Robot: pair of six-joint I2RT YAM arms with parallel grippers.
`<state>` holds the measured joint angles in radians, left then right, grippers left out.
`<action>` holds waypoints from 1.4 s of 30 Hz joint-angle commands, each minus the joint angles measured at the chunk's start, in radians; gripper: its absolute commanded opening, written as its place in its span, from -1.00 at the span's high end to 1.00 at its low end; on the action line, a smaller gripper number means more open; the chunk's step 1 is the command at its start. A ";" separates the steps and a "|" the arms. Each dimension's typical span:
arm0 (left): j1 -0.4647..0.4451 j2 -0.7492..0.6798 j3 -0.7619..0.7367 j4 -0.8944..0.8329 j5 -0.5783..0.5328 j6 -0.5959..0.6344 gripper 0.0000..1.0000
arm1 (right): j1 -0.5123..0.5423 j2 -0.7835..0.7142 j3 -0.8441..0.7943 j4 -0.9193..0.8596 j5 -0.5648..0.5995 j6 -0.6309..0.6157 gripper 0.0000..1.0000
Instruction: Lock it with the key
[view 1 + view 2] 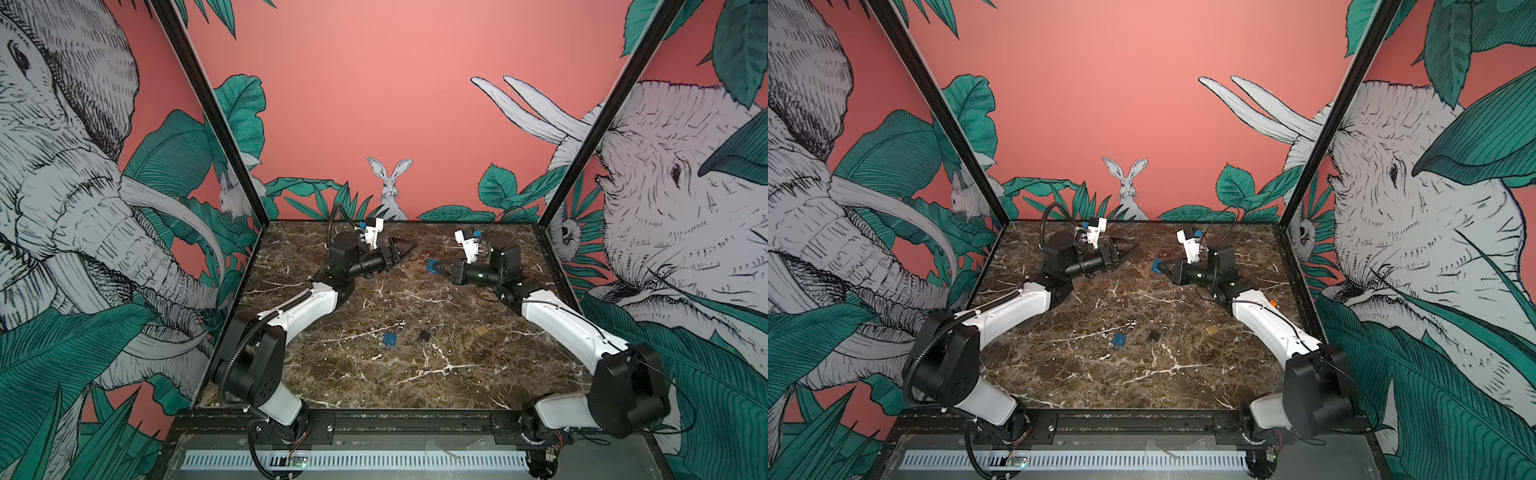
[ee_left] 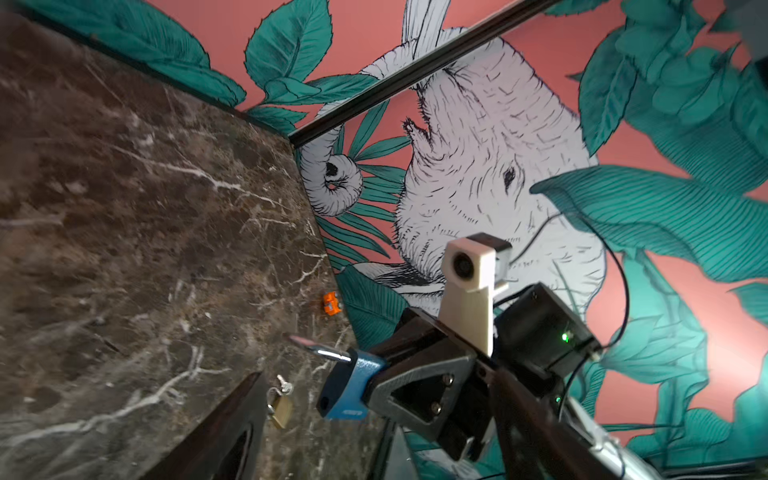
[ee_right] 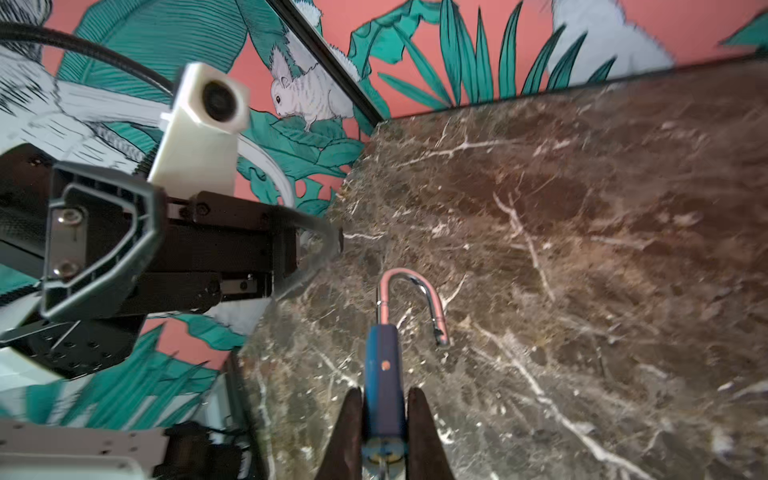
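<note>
Blue padlock (image 3: 382, 365) sits clamped in your right hand (image 3: 384, 395), low centre, shackle (image 3: 411, 291) open; left hand (image 1: 404, 250), spread and empty, should first grip the sideways-swung shackle and turn it in line.

both arms have glossy white shells between bulky black joints. a ribbed black hose (image 1: 232, 357) runs along the left arm (image 1: 299, 305); a thin black cable (image 2: 625, 291) loops off the right arm (image 1: 561, 328). each wrist carries a white camera mount (image 2: 469, 299). the fingers (image 2: 415, 386) are dark triangular frames with two silver screws.
</note>
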<state>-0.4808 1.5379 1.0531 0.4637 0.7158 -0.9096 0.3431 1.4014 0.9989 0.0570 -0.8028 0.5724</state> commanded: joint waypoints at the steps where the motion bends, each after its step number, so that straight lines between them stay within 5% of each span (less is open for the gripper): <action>1: 0.000 -0.048 0.024 -0.166 0.112 0.419 -0.71 | -0.001 -0.003 0.007 -0.055 -0.289 0.176 1.00; 10: 0.010 -0.001 -0.064 0.150 0.316 0.355 -0.61 | -0.003 -0.027 -0.085 0.125 -0.398 0.275 1.00; 19: 0.006 0.050 -0.094 0.285 0.367 0.231 -0.40 | -0.001 -0.027 -0.067 0.168 -0.394 0.294 1.00; 42: -0.033 0.085 -0.071 0.300 0.375 0.156 0.20 | -0.044 -0.076 -0.037 0.164 -0.340 0.267 1.00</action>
<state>-0.5072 1.6318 0.9714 0.7250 1.0668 -0.7391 0.3054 1.3712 0.9306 0.1734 -1.1507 0.8600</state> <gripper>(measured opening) 0.408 0.115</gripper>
